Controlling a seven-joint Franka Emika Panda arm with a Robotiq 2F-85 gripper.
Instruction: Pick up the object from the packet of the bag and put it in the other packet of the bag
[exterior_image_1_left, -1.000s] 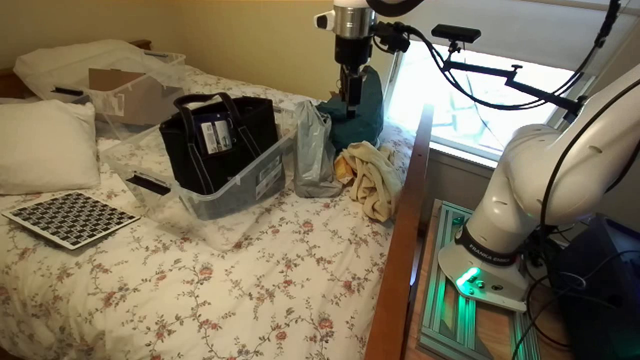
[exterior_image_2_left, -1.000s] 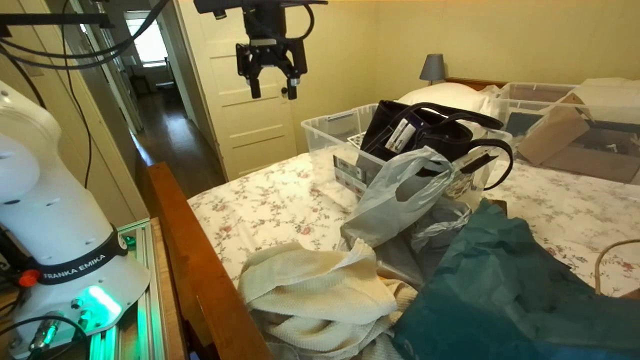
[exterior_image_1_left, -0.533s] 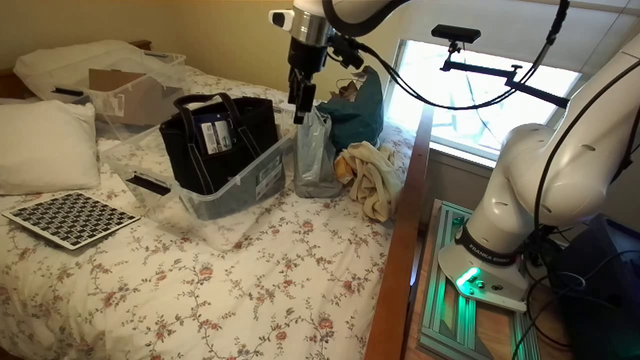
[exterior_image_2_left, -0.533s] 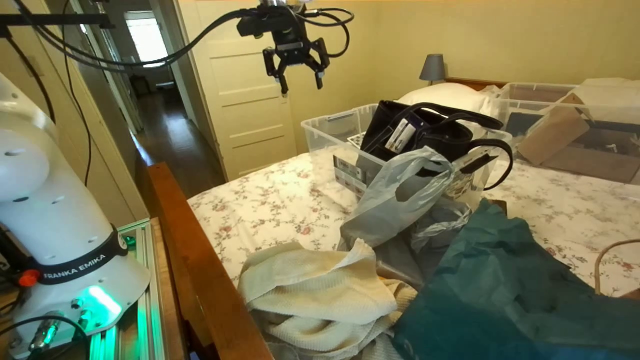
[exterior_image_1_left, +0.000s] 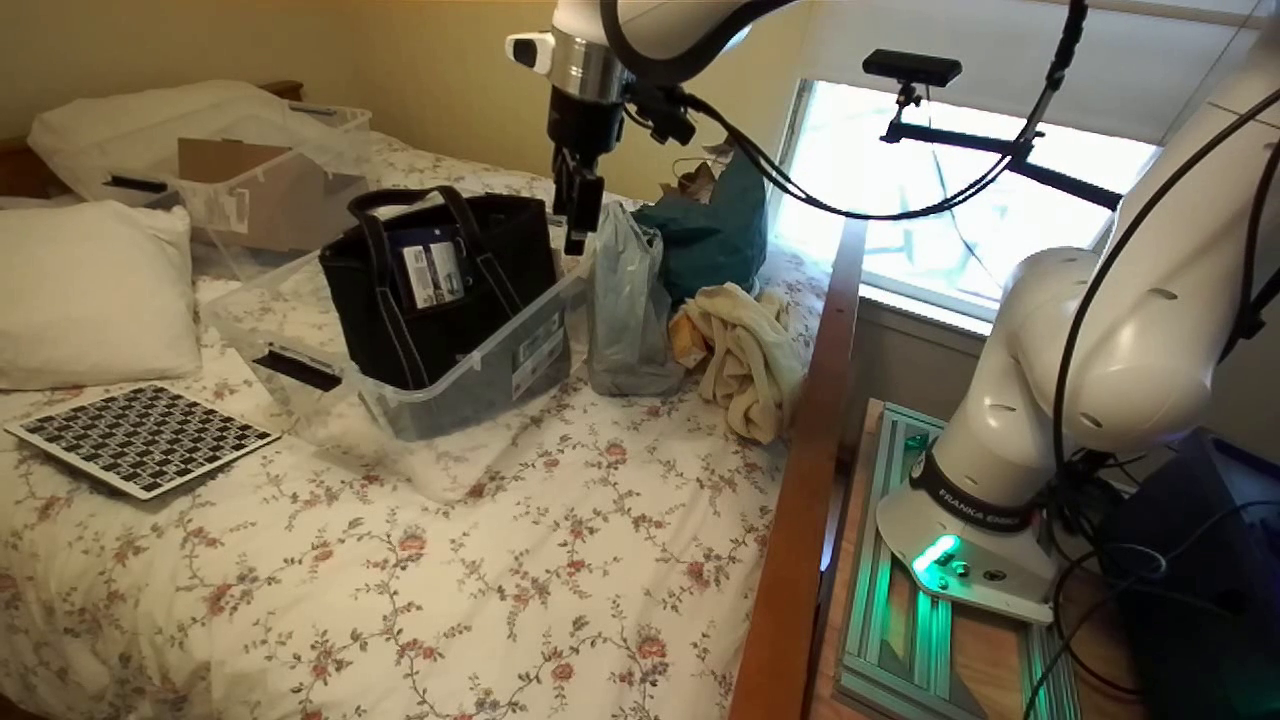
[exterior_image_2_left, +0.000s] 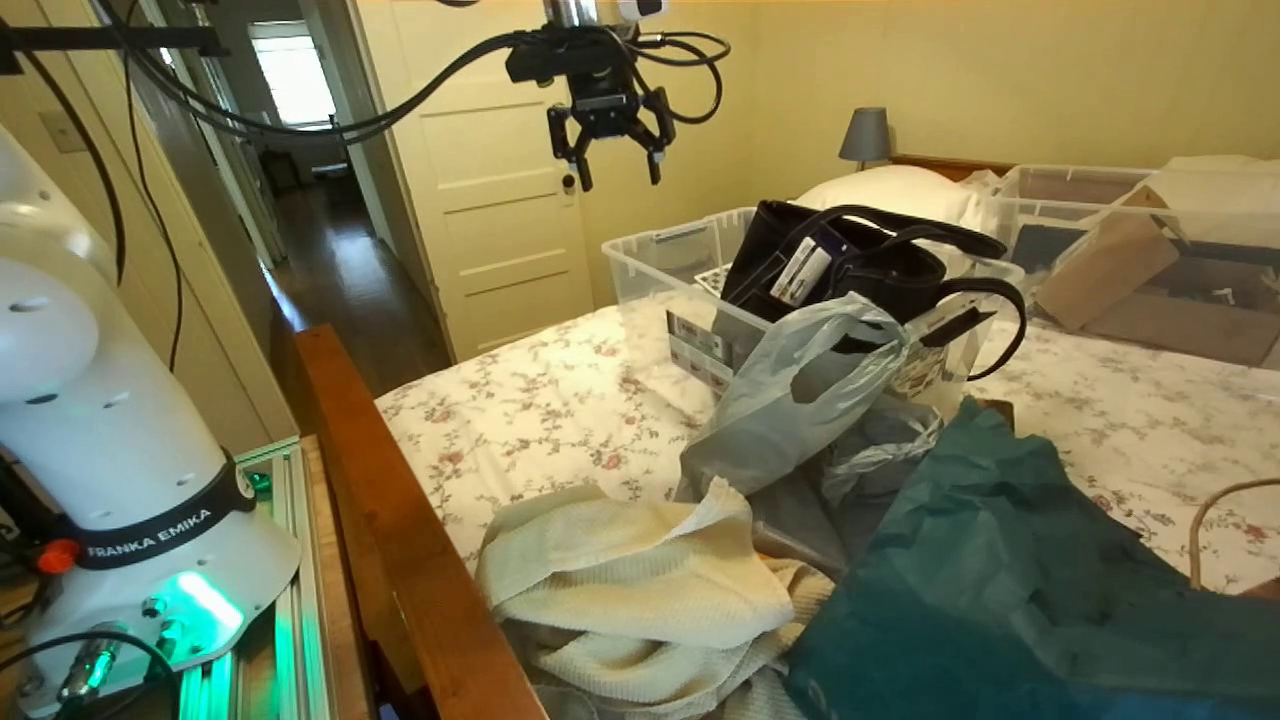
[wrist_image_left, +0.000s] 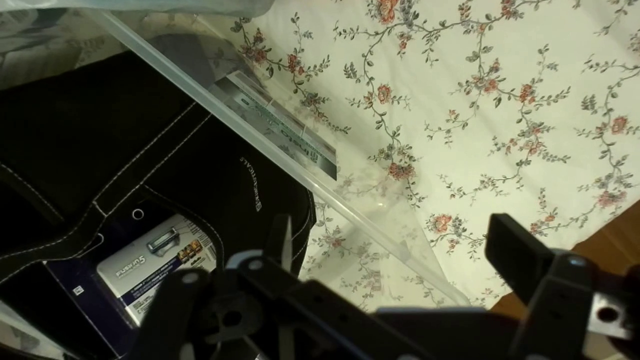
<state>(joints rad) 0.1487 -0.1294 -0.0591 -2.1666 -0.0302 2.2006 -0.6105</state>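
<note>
Hovers at upper middle in an exterior view with the black two-fingered metal gripper (exterior_image_2_left: 620, 182) released and spread wide. Shows at lower left of the wrist view the flat dark-blue rectangular packet (wrist_image_left: 135, 270) with pale printed face, tucked between the handle straps (wrist_image_left: 152, 155) of the black soft fabric bag (exterior_image_1_left: 450, 326) in the nearer clear rectangular plastic bin (exterior_image_1_left: 440, 410).

A checkered board (exterior_image_1_left: 145, 440) lies near a pillow (exterior_image_1_left: 95, 290) and a bin (exterior_image_1_left: 450, 395); cardboard (exterior_image_2_left: 1110, 265) shows in a second bin (exterior_image_1_left: 237, 205). In both exterior views a grey sack (exterior_image_1_left: 630, 320) sits just beside the first bin, with a teal bundle (exterior_image_2_left: 1050, 560) and a crumpled cloth (exterior_image_2_left: 640, 580) next to it. A rail (exterior_image_1_left: 800, 500) runs beside the cloth. A lamp (exterior_image_2_left: 865, 135) and a door (exterior_image_2_left: 510, 245) show farther back.
</note>
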